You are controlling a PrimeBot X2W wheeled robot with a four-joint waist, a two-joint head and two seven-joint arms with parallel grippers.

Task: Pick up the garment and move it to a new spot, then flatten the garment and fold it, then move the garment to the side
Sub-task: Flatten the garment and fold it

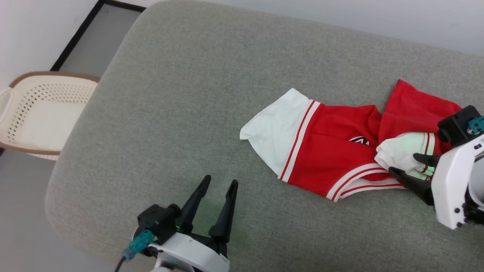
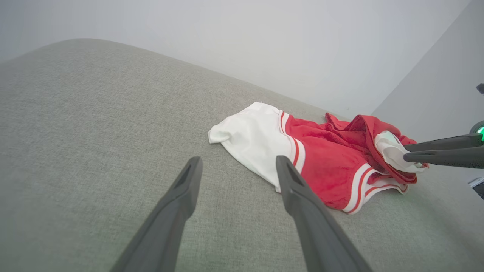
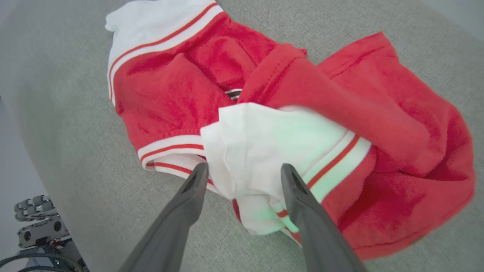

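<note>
Open right hand [image 1: 402, 162] straddles the garment [image 1: 329, 151]; open left hand [image 1: 221, 179] hovers apart.

A wide bench [image 1: 170, 113] covered with grey woven cloth takes most of the head view; its edge is soft and its corners are rounded. Beside its left end a cream plastic basket [image 1: 41, 113] with a brown rim and small holes in its wall stands on the grey floor [image 1: 22, 211]. Behind the bench rises a pale wall [image 1: 30, 30], with a black strip [image 1: 79, 34] along its foot. In the right wrist view, a grey device with cables [image 3: 38, 223] sits low beside the bench.
</note>
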